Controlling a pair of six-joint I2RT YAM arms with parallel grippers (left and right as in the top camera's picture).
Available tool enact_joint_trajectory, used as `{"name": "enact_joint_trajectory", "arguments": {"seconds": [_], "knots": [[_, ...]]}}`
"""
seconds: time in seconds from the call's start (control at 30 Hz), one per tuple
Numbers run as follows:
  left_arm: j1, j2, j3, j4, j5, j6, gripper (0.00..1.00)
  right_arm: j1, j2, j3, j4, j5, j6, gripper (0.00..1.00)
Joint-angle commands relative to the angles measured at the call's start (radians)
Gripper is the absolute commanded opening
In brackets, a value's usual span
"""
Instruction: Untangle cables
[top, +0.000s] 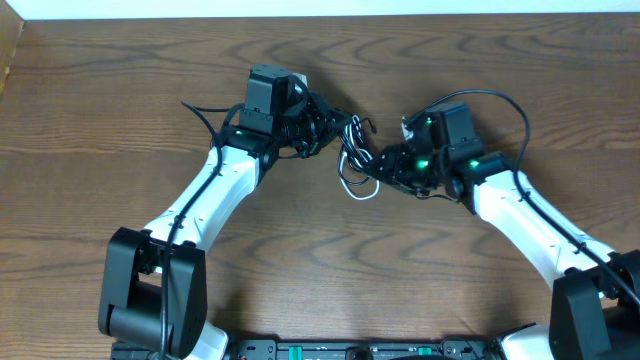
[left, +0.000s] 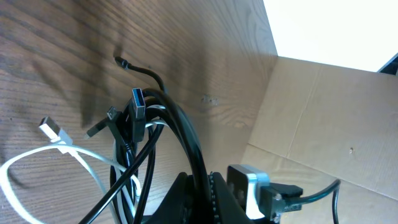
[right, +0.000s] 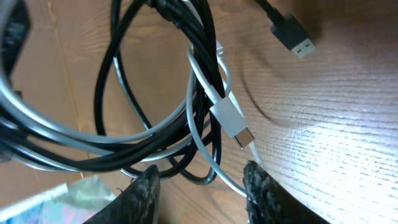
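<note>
Overhead: several cables, black cable in closed left gripper, white cable at half-open right gripper.

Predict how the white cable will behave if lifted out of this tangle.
Probably floppy: the white cable lies in loose curves. Likely light, being thin. It may drag the black cables along, since their loops interlace.

no readable text, no labels, no numbers
</note>
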Motion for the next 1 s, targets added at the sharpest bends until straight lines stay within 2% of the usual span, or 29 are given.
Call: {"name": "enact_joint_trajectory", "arguments": {"seconds": [0.0, 0.27, 0.4, 0.7, 0.97], "knots": [[0.003, -0.029, 0.006, 0.005, -0.006, -0.005, 0.07, 0.035, 0.000, 0.001, 0.002, 0.110, 0.137, 0.43], [0.003, -0.029, 0.006, 0.005, -0.006, -0.004, 0.07, 0.066, 0.016, 0.001, 0.044, 0.149, 0.198, 0.38], [0.003, -0.029, 0.006, 0.005, -0.006, -0.004, 0.08, 0.068, 0.016, 0.000, 0.053, 0.149, 0.234, 0.26], [0.003, -0.029, 0.006, 0.005, -0.009, -0.004, 0.08, 0.068, 0.016, -0.019, 0.072, 0.149, 0.235, 0.23], [0.003, -0.029, 0.006, 0.005, -0.009, -0.004, 0.07, 0.092, 0.016, -0.083, 0.194, 0.068, 0.231, 0.21]]}}
